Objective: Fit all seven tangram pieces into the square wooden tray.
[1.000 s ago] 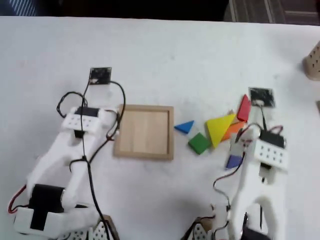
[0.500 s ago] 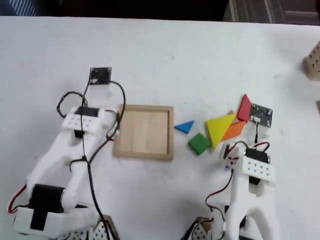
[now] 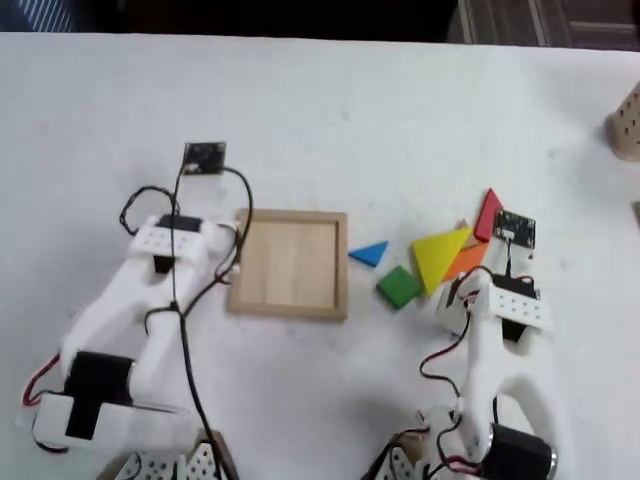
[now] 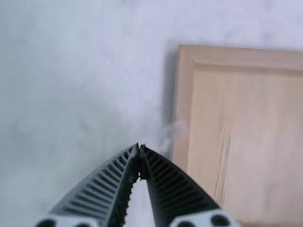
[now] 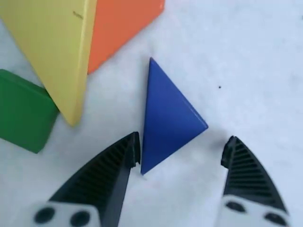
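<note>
Right fingers (image 5: 109, 175): I see them spread wide. One tip is just beside an edge of the dark blue triangle (image 5: 168, 118) and the other stands apart from its far corner. The triangle lies flat on the white worktop (image 5: 255, 56) between them, and neither tip visibly touches it.

Left fingers (image 4: 109, 189): I see them closed tip to tip with nothing between them. They hang over bare worktop just beside the outer edge of the square wooden tray (image 4: 184, 94).

Pieces, placed from the tray (image 3: 290, 214) as seen in the high view. All lie on the worktop outside it, on the side away from the left arm.
- The light blue triangle (image 3: 369, 253) is nearest, just off the tray's side.
- The green square (image 3: 398, 286) is next out, near the tray's lower corner.
- The yellow triangle (image 3: 440, 255) lies beyond the green square and just beside it.
- The orange piece (image 3: 468, 262) touches the yellow triangle's far edge. I cannot tell whether the two overlap.
- The red piece (image 3: 487, 215) is farthest from the tray.
- In the right wrist view, the dark blue triangle sits just past the yellow and orange pieces.

The right arm (image 3: 495, 330) stands over that far end of the row. The left arm (image 3: 150, 270) stands against the tray's opposite side.

A pegged wooden block (image 3: 625, 125) lies well apart from the tray, at the worktop's far edge beyond the pieces.
</note>
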Robot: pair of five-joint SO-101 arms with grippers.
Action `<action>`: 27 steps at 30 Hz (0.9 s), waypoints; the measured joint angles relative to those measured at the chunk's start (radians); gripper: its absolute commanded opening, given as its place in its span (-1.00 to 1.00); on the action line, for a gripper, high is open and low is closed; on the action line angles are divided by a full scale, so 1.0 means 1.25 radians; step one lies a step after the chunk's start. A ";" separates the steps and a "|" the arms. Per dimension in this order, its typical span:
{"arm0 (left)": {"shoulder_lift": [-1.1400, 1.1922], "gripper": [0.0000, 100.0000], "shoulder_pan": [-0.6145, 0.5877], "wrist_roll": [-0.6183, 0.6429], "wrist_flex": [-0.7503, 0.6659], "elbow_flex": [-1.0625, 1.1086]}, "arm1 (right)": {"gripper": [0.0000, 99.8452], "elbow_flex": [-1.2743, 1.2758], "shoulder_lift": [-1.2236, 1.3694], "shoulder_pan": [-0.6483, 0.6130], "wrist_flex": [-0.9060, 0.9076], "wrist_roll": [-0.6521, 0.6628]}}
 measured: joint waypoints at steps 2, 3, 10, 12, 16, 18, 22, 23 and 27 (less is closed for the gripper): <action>0.014 -0.95 0.000 0.000 -0.016 0.000 | -0.43 -0.005 0.025 -0.001 -0.010 0.000; 0.015 -0.95 0.000 0.000 -0.018 0.000 | -0.43 -0.007 0.037 -0.001 -0.012 0.000; 0.015 -0.95 0.000 0.000 -0.025 0.000 | -0.43 -0.044 0.090 -0.001 -0.014 0.004; 0.015 -0.95 0.000 0.000 -0.025 0.000 | -0.43 -0.053 0.096 -0.001 -0.014 0.004; 0.015 -0.95 0.000 0.000 -0.025 0.000 | -0.46 -0.056 0.097 0.000 -0.023 0.009; 0.015 -0.95 0.000 0.000 -0.025 0.000 | -0.52 -0.056 0.097 0.005 -0.031 0.033; 0.015 -0.95 0.000 0.000 -0.025 0.000 | -0.58 -0.056 0.097 0.015 -0.033 0.053; 0.015 -0.95 0.000 0.000 -0.025 0.000 | -0.58 -0.058 0.097 0.017 -0.033 0.054; 0.015 -0.95 0.000 0.000 -0.025 0.000 | -0.59 -0.058 0.097 0.017 -0.033 0.054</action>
